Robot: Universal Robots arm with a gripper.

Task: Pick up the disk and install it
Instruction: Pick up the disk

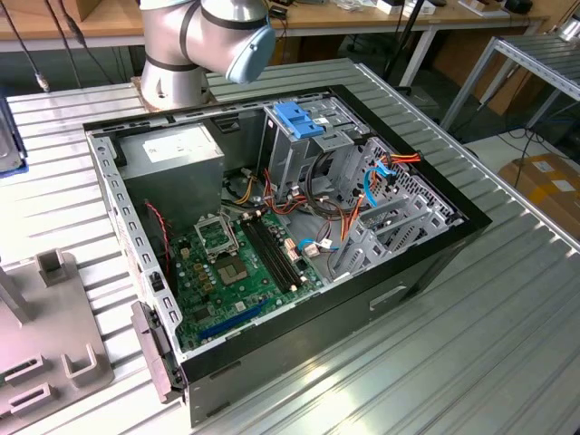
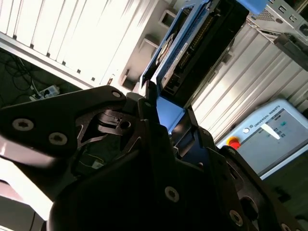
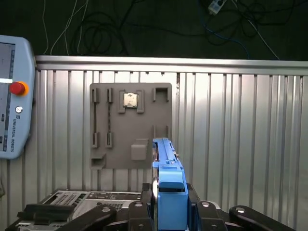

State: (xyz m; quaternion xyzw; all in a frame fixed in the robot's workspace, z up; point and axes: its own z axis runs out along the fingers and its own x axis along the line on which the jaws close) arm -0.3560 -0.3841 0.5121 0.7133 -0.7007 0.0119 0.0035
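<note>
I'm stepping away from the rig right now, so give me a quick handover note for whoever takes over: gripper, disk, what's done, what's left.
Gripper: shut on the disk, clamped on its blue bracket edge, as both wrist views show.
Disk: held in the air, seen against the ribbed table and the grey fixture plate. It is not in the open computer case.
Done: the disk is picked up.
Left: the disk is not yet installed in the case.
</note>
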